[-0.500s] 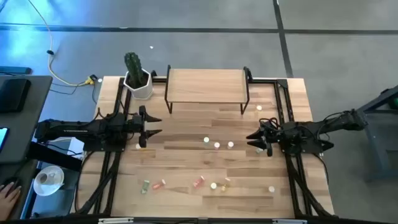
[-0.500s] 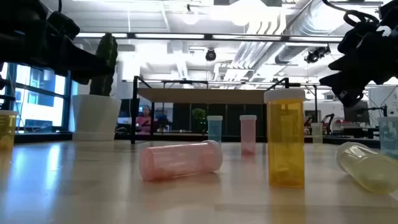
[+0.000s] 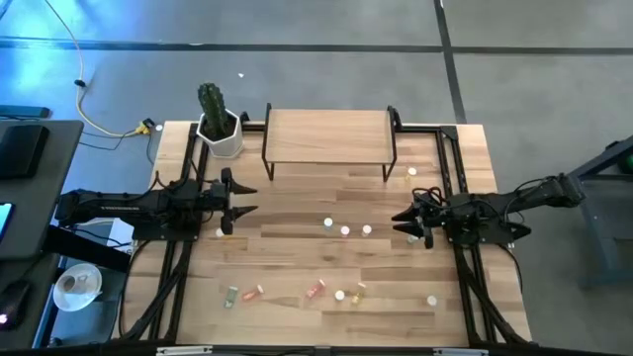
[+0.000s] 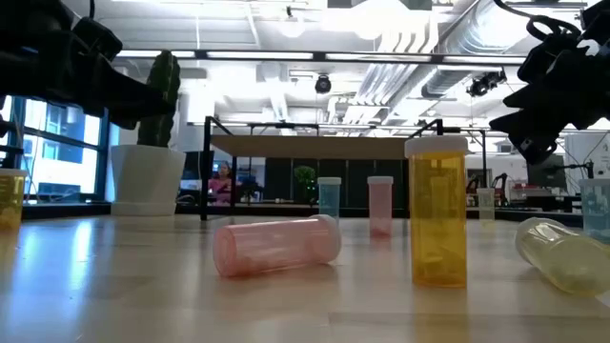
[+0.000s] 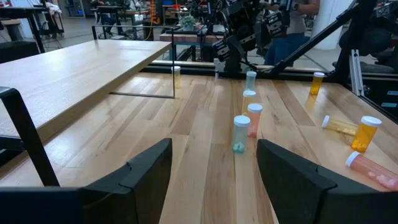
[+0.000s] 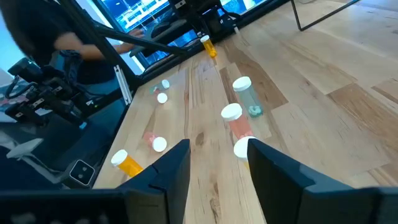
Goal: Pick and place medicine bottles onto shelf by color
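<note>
Bottles all on the tabletop, none on the shelf (image 3: 328,132) yet; its top is bare, so sorting not started.

Layout, high view: three standing caps-up in a row mid-table, between the two arms (image 3: 345,229). Second scatter nearer the front edge, some tipped on their sides (image 3: 315,290). One alone by the shelf's right leg (image 3: 412,172). Low view confirms the mix: pink bottle (image 4: 276,246) lying flat, orange bottle (image 4: 437,211) upright next to it, pale one on its side at far right (image 4: 562,253).

Left gripper (image 3: 243,198) parked at the left edge, clear of the wood, pointing at the middle row. Fingers spread wide, nothing between them; wrist cam shows bare table in the gap and the row dead ahead, nearest a pale blue-green bottle (image 5: 241,132).

Right gripper (image 3: 405,222) mirrors it from the right, just beside the row's end. Jaws parted approx. half, empty; wrist cam shows gap only, bottles (image 6: 231,114) beyond the tips.

Reading: both arms hover above bottle height, facing the standing row because uprights are the easy side-on grab. Tipped ones up front prob. need a top-down approach.

Colour of the lone bottle by the shelf leg: possibly yellow, too small to call.

Cactus pot (image 3: 220,129) at shelf's left; keep left arm's path clear of it.
</note>
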